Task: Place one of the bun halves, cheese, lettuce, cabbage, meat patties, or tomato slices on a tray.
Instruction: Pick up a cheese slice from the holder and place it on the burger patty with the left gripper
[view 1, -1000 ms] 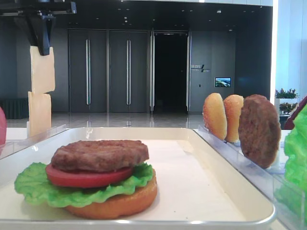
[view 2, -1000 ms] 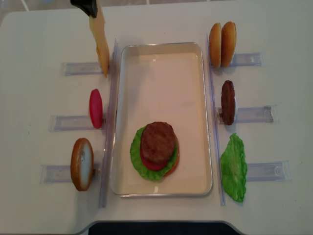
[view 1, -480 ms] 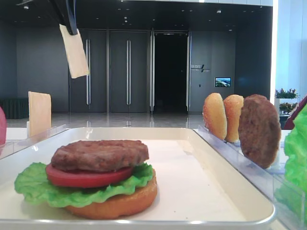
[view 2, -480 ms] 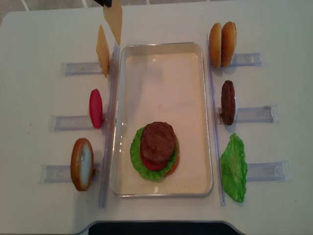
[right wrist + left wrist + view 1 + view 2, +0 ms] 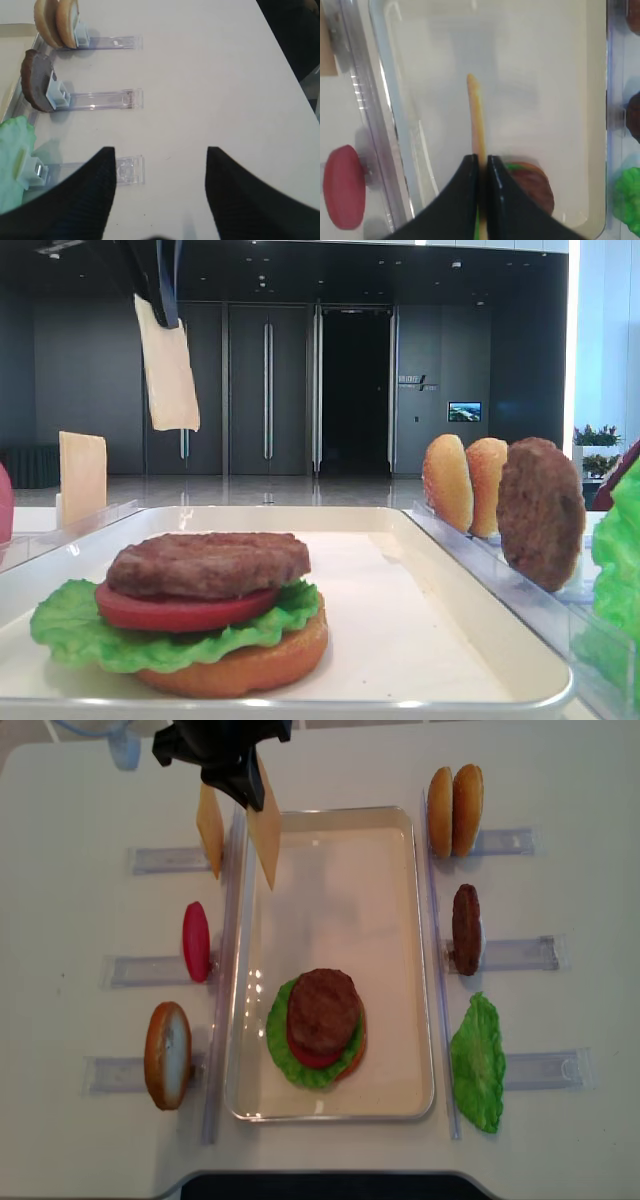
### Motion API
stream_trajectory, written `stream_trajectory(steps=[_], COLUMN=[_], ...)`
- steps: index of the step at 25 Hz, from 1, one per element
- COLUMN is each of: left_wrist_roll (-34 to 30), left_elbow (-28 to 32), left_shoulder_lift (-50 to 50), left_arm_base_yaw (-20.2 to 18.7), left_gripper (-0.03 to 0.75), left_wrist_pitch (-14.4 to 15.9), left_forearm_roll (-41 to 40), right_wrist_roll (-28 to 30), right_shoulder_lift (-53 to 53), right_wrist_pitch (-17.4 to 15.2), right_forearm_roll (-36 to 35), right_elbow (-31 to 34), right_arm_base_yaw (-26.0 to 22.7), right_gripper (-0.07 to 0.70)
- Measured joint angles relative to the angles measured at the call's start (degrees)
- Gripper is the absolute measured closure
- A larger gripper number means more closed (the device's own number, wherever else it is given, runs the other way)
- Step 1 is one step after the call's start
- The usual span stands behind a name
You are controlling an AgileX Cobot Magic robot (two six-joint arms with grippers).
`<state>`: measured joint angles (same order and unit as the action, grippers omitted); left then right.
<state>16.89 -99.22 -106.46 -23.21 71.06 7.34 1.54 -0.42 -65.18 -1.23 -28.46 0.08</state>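
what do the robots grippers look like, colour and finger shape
Both are black. The right gripper has two broad fingers with a finely ribbed, textured surface, curving to blunt tips. The left gripper has smooth, slightly glossy black fingers tapering to narrow tips. From overhead its head is a bulky, angular black block. No markings show.

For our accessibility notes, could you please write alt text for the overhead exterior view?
The left gripper holds a cheese slice hanging over the far left edge of the white tray, which holds a half-built burger. A second cheese slice stands in its rack.
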Motion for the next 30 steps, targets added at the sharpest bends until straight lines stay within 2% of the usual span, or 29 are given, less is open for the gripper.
stream_trajectory(steps=[10,12,20,27,30], left_wrist_roll=[6.5,7.4,10.1,11.1,11.2], left_elbow=[12.0,14.6,25.8,34.0,36.6], left_shoulder_lift=[9.3,11.1,15.3,15.9,15.9], left_arm_base_yaw=[-7.2,-8.7,-14.2,-18.5,-19.5], left_gripper=[0.696,0.696,0.696,0.696,0.696], left_wrist_pitch=[-0.1,-0.8,-11.9,-24.6,-28.7], left_forearm_roll=[-2.2,-2.0,2.4,6.9,8.7], right_wrist_roll=[0.0,0.0,0.0,0.0,0.0], right_shoulder_lift=[0.0,0.0,0.0,0.0,0.0], right_wrist_pitch=[0.0,0.0,0.0,0.0,0.0], right_forearm_roll=[0.0,0.0,0.0,0.0,0.0], right_elbow=[0.0,0.0,0.0,0.0,0.0], right_arm_base_yaw=[0.0,0.0,0.0,0.0,0.0], right_gripper=[0.22,0.22,0.22,0.22,0.22])
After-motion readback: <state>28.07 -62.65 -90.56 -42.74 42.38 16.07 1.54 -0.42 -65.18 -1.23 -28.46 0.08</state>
